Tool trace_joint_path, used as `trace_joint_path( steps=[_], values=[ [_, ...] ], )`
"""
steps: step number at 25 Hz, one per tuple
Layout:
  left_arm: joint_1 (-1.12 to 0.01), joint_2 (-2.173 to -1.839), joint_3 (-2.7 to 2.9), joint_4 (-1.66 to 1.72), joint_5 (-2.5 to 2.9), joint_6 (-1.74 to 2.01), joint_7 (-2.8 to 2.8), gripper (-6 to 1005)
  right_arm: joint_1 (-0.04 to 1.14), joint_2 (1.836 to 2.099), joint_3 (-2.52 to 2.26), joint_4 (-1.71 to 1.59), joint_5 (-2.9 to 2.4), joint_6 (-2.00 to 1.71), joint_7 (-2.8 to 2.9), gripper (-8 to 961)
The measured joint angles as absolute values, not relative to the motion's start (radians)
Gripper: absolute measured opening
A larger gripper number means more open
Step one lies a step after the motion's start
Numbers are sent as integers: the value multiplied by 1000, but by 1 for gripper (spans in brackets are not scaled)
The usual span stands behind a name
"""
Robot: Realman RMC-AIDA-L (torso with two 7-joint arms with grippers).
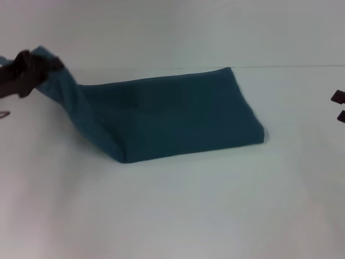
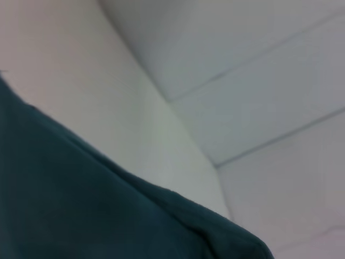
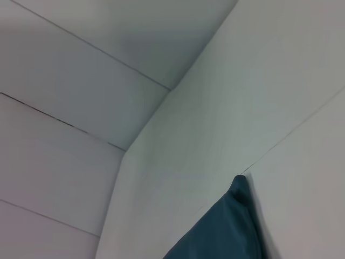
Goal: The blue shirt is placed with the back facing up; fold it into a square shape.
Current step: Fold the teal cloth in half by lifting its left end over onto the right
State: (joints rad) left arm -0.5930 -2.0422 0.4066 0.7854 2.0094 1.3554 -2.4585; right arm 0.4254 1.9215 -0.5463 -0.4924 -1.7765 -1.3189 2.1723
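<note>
At the far left of the head view, the left gripper (image 1: 36, 66) is raised off the white table (image 1: 178, 210), its dark fingers pinched together on one end of the blue shirt (image 1: 178, 116). A small tuft of teal cloth pokes out above and behind the grip. From that hold the fabric slopes down and away to the right of the gripper, stretched into a narrowing band that lifts clear of the surface before it meets the rest of the garment.

Farther right of the left gripper, the main body of the shirt lies flat on the table as a folded, roughly rectangular slab, plain side up, with no lettering in sight. Its near edge is a rounded fold, and its far right corner is crisp and squared. In the left wrist view the same cloth (image 2: 81, 205) fills the lower part of the picture, close under the camera, with the pale table and a panelled wall (image 2: 269, 81) beyond.

At the far right edge of the head view, the right gripper (image 1: 339, 106) shows only as two dark fingertips with a gap between them, well apart from the shirt and holding nothing. Its wrist view catches one corner of the shirt (image 3: 226, 232) on the table.
</note>
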Motion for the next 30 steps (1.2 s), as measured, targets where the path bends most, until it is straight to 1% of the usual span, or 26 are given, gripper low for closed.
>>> trace_joint_path(
  steps=[5,9,13,17,19,21,24,30],
  values=[
    [-646,-2037,417,785,1988,1397,-2458,4,429,1924,-546,-492,-1776,-1322,2170,862],
    [-686,-2043,470,782,1967,1402,-2453,4,430,1925,-546,-492,-1776,-1320,2169,862],
    [-726,-2067,541,774,1947,1383,-2440,4,429,1925,-546,-492,-1776,-1318,2169,862],
    [-776,-2119,599,772,1940,1333,-2415,5,430,1925,-546,-491,-1776,-1317,2169,861],
    [-801,-2139,637,764,1939,1296,-2403,5,430,1925,-546,-490,-1776,-1317,2169,861],
    [-823,-2153,679,748,1937,1256,-2395,5,430,1925,-546,-490,-1776,-1318,2169,861],
    [-856,-2162,747,718,1924,1198,-2384,5,428,1925,-546,-489,-1776,-1321,2169,861],
    [-939,-2167,884,579,1863,1042,-2326,22,423,1925,-546,-483,-1776,-1317,2169,861]
  ],
)
